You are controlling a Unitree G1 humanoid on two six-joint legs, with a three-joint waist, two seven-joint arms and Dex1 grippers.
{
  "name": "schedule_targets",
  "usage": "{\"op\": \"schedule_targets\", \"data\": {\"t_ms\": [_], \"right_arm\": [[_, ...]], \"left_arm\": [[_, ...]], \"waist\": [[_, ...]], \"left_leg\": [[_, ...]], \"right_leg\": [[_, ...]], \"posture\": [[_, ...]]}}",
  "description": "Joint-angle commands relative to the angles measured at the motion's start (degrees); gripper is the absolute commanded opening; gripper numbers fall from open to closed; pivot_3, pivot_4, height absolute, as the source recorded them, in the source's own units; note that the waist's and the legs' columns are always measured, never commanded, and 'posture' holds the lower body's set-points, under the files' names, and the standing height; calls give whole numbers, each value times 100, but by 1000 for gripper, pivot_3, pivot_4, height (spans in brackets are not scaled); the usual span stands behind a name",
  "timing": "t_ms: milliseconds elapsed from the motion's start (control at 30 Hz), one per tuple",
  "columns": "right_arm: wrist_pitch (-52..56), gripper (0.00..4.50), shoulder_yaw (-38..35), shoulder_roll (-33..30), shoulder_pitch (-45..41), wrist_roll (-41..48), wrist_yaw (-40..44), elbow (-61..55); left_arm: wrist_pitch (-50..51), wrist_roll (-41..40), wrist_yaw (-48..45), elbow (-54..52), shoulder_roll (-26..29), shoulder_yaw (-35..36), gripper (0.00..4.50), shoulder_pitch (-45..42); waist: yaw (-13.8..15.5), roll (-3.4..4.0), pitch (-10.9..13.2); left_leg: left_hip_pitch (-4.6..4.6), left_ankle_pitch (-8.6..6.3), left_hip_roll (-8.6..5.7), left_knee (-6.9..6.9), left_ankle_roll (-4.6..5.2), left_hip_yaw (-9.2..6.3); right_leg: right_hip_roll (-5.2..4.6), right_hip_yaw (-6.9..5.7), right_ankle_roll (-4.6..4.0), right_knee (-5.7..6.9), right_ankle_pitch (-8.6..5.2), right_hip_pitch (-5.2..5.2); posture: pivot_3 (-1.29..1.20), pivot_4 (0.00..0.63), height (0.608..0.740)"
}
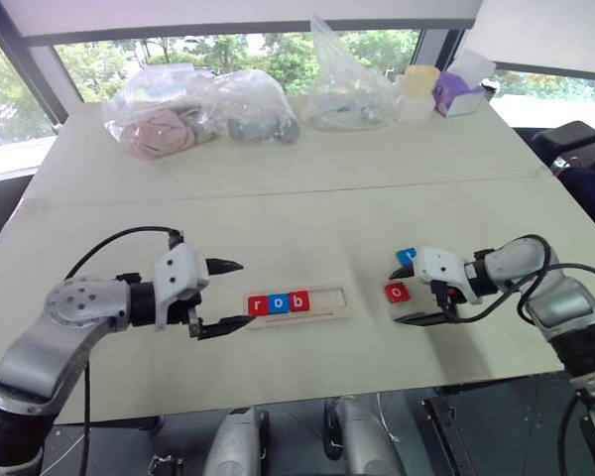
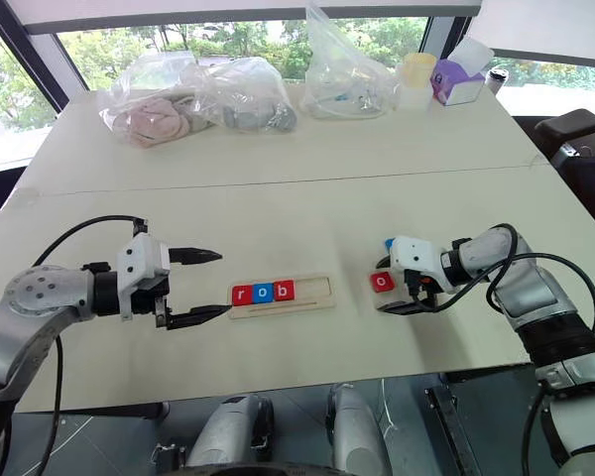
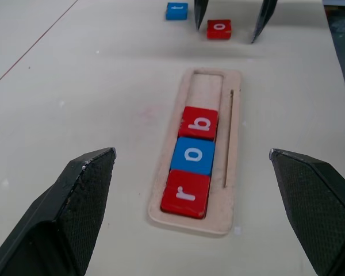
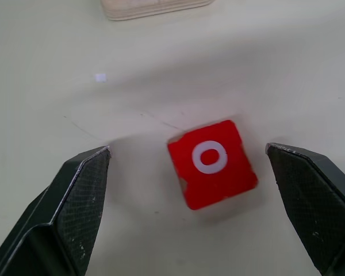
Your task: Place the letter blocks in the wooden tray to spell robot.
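Wooden tray [image 1: 322, 302]: long, narrow, pale wood with a raised rim; lying left to right on the counter [image 1: 278, 208], near the middle of the near edge.
Tray contents: three tiles packed at the left end, touching one another; the right half bare.
Red r block [image 1: 258, 304]: flat square tile, white lowercase letter; leftmost in the tray.
Blue o block [image 1: 279, 302]: same shape, white letter; between the two red ones.
Red b block [image 1: 299, 300]: white letter; third from the left.
Loose red o block [image 4: 212, 163]: flat on the counter, well to the right of the tray, turned slightly askew; a small chip at one corner.
Loose blue block [image 1: 407, 256]: on the counter just beyond the red o, partly hidden by the right arm; letter too small to read for sure.
Left gripper [image 1: 230, 295]: jaws spread wide, holding nothing; hovering just left of the tray's left end.
Right gripper [image 4: 192, 167]: jaws spread wide, one to either side of the loose red o block, apart from it.
Far edge of counter: clear plastic bags [image 1: 193, 109] with soft things inside, a pale yellow cup [image 1: 418, 87] and a purple box [image 1: 458, 94].
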Motion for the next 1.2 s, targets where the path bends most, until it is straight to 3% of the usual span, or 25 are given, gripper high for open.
{"op": "schedule_targets", "data": {"t_ms": [33, 133, 167, 233, 400, 867, 1200], "right_arm": [[-345, 4425, -22, 24, -170, -218, 31, 381], [-429, 4425, -37, 78, -239, -237, 82, 585], [-445, 4198, -38, 86, -251, -237, 100, 619], [-449, 3574, -45, 112, -283, -231, 132, 671], [-290, 1109, -91, 205, -372, -178, 224, 676], [1543, 1120, 5, 666, -609, 469, 266, -1608], [1268, 1120, 792, 1312, -754, -343, -219, -1344]], "left_arm": [[79, -84, 64, -223, 57, 121, 4500, -77], [135, -95, 85, -269, 55, 124, 4500, -80], [152, -97, 91, -279, 56, 124, 4500, -84], [186, -102, 112, -291, 59, 121, 4500, -109], [281, -113, 144, -320, 48, 108, 4500, -180], [354, -108, 156, -321, 47, 131, 4500, -209], [-209, 68, -51, -240, 100, 367, 4500, 632]], "waist": [[-3, 0, 0], [0, 0, 0], [1, 0, 0], [3, 0, 0], [-7, 0, 0], [-9, 3, 2], [-10, 3, 2]], "left_leg": [[3, 0, 0, 0, 0, 0], [14, 0, 0, 0, 0, 1], [23, 0, 0, 0, 0, 1], [38, 0, 1, -1, 0, -2], [69, 0, 3, -1, -1, 0], [69, -1, 8, -10, -1, -1], [56, -1, 6, -11, -2, 1]], "right_leg": [[1, 0, 0, 0, 0, 3], [2, -1, -1, -1, 0, 16], [2, -1, -1, -2, 0, 26], [0, -1, -1, -3, -2, 40], [-1, 2, 9, -1, -8, 64], [2, 3, -2, 5, -1, 54], [-3, 2, -3, 1, -1, 42]], "posture": [[0, 150, 740], [0, 150, 740], [0, 150, 740], [0, 150, 740], [0, 150, 740], [0, 150, 740], [0, 150, 740]]}}
